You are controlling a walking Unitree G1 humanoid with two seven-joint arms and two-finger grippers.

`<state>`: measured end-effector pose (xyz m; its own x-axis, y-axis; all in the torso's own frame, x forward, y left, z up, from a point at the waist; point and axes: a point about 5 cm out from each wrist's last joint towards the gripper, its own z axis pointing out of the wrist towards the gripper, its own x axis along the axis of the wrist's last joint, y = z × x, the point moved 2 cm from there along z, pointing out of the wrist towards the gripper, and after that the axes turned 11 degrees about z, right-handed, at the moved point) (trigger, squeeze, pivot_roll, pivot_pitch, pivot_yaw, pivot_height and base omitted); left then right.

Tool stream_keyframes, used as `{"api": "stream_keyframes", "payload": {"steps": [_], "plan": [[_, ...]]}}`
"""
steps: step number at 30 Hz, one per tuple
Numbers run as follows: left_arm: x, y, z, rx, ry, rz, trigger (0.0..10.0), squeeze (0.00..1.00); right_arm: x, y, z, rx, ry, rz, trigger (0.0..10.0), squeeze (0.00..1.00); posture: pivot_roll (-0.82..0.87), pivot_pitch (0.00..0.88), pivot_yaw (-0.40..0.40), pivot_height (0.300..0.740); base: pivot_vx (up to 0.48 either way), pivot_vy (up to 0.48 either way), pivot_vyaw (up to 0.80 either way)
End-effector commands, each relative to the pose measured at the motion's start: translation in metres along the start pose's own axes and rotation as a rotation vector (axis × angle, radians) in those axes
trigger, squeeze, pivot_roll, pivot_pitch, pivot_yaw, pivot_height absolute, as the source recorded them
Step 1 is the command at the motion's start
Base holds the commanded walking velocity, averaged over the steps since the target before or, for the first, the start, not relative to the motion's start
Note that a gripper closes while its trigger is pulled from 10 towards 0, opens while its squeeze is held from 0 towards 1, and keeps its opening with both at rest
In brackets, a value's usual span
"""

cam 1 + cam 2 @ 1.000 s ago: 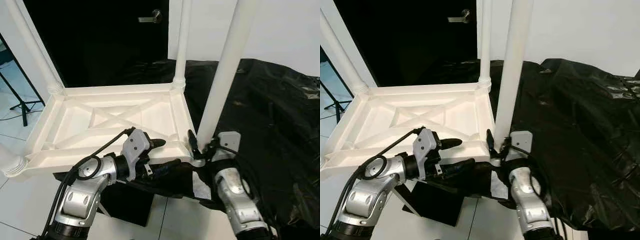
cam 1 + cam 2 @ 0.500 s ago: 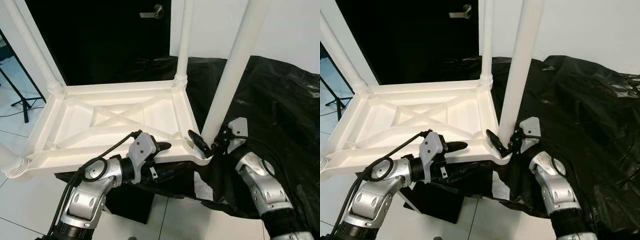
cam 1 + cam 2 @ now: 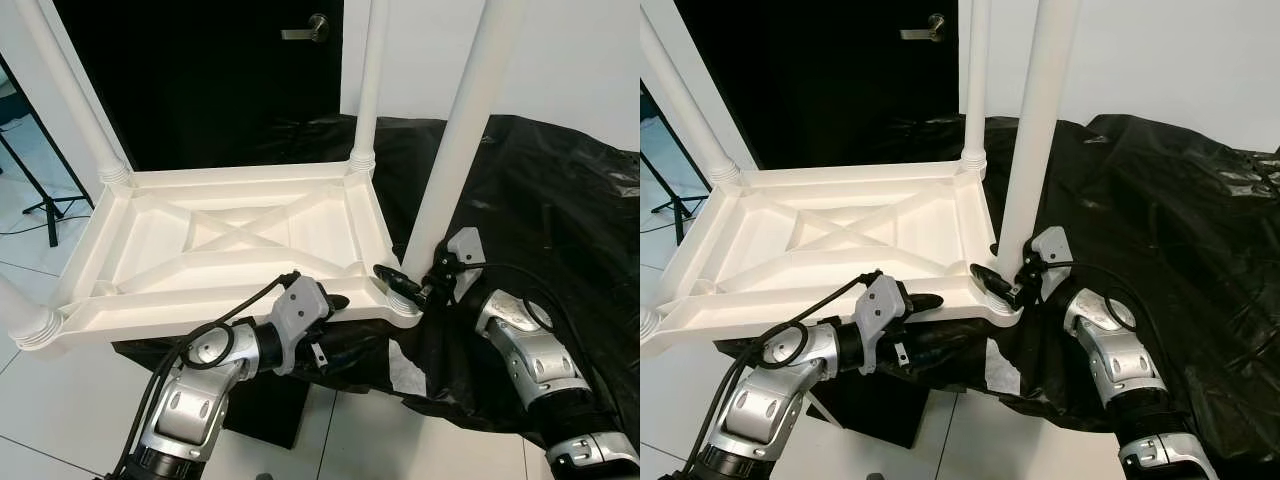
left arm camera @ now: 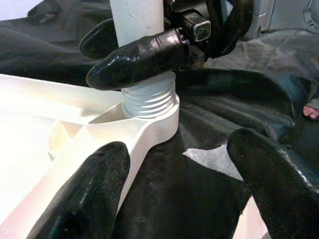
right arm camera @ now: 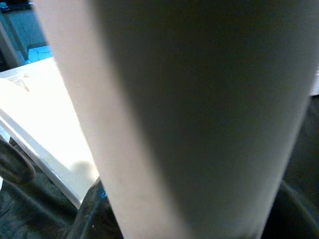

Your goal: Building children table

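Note:
A white children's table (image 3: 230,235) lies upside down with its legs pointing up. The near right leg (image 3: 455,150) stands in the front right corner socket, its threaded base (image 4: 149,97) showing above the rim. My right gripper (image 3: 408,284) is shut on this leg just above the socket, one finger (image 4: 139,57) across its front; the leg (image 5: 189,114) stands very close in the right wrist view. My left gripper (image 3: 325,315) is open and straddles the front rail left of that corner, one finger above the rail and one below.
Black sheeting (image 3: 560,200) covers the floor to the right and under the corner. A dark box (image 3: 260,400) supports the table on white tiles. Behind are a dark doorway with a handle (image 3: 305,30) and a tripod foot (image 3: 40,205) at the left.
My right arm has swung out to the right, and its gripper now closes on the leg base from that side. My left gripper has slid right along the front rail.

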<state>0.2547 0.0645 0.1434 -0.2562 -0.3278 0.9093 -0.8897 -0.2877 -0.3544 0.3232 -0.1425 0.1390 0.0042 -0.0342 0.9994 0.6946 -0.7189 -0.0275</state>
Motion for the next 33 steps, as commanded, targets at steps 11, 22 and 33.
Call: {"api": "stream_keyframes", "payload": {"steps": [11, 22, 33], "plan": [[-0.014, -0.022, 0.001, 0.296, -0.089, -0.009, 10.0, 0.0, -0.007, 0.007, -0.006, -0.118, 0.019, 0.041, 10.0, 0.0, 0.04, 0.0, -0.015, 0.74, 0.0, 0.0, 0.0], [-0.015, -0.024, 0.005, 0.341, -0.094, -0.01, 10.0, 0.0, -0.021, -0.007, -0.004, -0.388, 0.017, 0.052, 10.0, 0.0, 0.03, 0.0, -0.003, 0.74, 0.0, 0.0, 0.0], [-0.019, -0.035, -0.001, 0.385, -0.118, 0.007, 10.0, 0.0, -0.03, -0.016, 0.002, -0.742, 0.053, 0.165, 10.0, 0.0, 0.03, 0.0, 0.003, 0.74, 0.0, 0.0, 0.0]]}}
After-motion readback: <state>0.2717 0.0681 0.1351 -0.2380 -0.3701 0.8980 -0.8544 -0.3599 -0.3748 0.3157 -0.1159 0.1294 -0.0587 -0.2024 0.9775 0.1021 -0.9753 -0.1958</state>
